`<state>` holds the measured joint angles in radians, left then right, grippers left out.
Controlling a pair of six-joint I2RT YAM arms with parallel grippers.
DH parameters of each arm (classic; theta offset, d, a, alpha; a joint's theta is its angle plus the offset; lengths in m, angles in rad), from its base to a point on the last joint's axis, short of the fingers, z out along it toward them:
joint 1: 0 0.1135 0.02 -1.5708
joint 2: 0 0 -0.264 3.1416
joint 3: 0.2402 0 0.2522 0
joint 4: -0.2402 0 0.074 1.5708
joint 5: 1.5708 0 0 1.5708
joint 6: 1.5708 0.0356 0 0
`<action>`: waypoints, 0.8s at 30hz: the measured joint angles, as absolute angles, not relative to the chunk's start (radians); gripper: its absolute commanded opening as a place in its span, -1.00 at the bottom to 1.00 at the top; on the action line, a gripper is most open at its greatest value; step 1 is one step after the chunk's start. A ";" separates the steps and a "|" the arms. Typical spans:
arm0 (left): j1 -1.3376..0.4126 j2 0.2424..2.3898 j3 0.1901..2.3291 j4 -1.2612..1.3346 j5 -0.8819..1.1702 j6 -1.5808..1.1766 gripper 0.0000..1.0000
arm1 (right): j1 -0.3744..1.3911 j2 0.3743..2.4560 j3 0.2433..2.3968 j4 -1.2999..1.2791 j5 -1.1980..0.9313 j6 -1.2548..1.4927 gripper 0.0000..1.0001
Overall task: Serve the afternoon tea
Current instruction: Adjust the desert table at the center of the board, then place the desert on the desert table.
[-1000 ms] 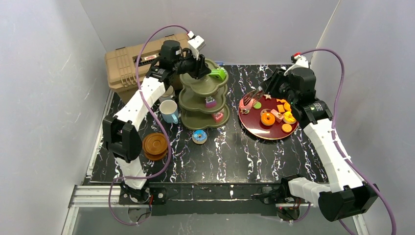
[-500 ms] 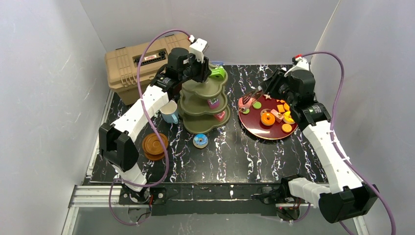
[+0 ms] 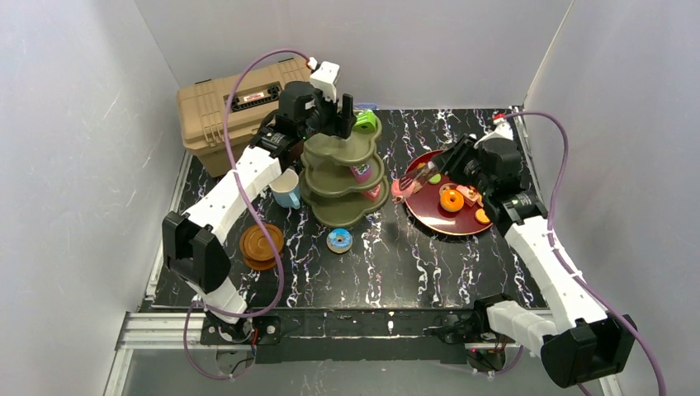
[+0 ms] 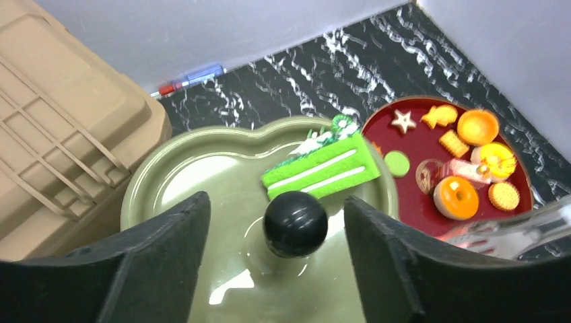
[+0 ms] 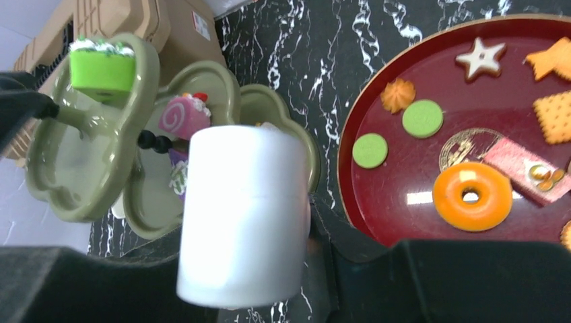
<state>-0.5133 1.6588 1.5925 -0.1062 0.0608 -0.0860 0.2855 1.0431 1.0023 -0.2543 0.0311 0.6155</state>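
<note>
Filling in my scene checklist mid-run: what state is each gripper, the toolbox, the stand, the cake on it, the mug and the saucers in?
Left gripper: open, straddling the black knob without touching it.
Right gripper: shut on clear tongs.
Toolbox: lid closed.
Stand: upright.
Green cake slice: lying on the stand's top tier.
Light-blue mug: upright.
Saucers: stacked.

On the black marbled bench [image 3: 396, 264], the olive-green three-tier scalloped stand [image 3: 342, 177] stands centre-rear, with the tan plastic toolbox [image 3: 223, 107] behind it to the left. The light-blue mug [image 3: 286, 190] sits just left of the stand, and the stacked brown round saucers [image 3: 262, 245] lie further forward. The blue toy donut [image 3: 338, 240] lies just before the stand. The dark-red round tray [image 3: 436, 216] lies to the right, and the clear tongs [image 5: 242, 215], in the right pincer [image 3: 409, 181], hang between the stand and the tray.
</note>
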 measured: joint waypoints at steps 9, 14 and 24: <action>-0.513 1.559 1.563 -0.067 0.119 -0.033 0.96 | 0.527 0.996 0.818 -0.147 0.163 0.709 -0.97; -0.513 1.476 1.537 -0.094 0.152 0.019 0.96 | 0.665 0.997 0.743 -0.027 0.287 0.748 -0.97; -0.513 1.381 1.511 -0.165 0.185 0.069 0.96 | 0.777 1.046 0.559 0.240 0.524 0.844 -0.97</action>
